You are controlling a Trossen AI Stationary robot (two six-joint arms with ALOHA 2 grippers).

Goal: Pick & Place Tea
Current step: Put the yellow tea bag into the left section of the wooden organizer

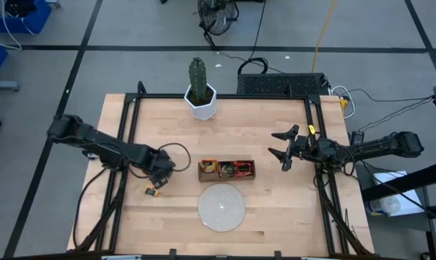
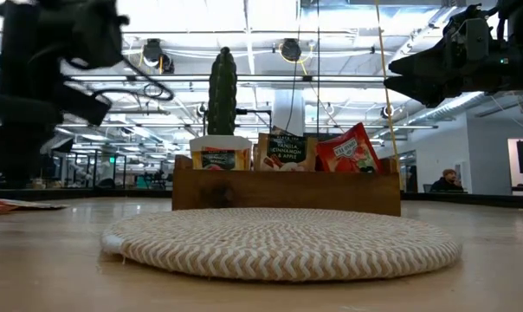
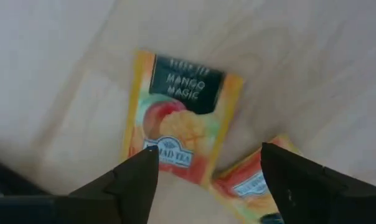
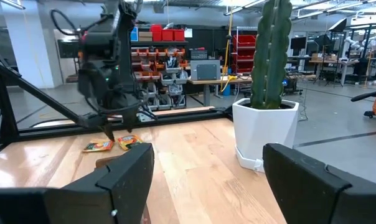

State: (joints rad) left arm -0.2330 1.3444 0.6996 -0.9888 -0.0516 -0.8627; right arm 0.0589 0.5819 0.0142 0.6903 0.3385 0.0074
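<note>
The wooden table point(image 1: 276, 209) fills the middle of the high view, with the round woven mat point(image 1: 221, 206) low in the middle and the brown tray point(image 1: 226, 170) of tea packets just above it. The left gripper point(image 1: 159, 178) hangs left of the tray with its jaws wide, right over two orange tea packets point(image 3: 178, 119) lying flat on the table (nothing is held). The right gripper point(image 1: 284, 148) waits at the right, jaws wide too.

Second tea sachet point(image 3: 250, 180) cut off by edge
</note>
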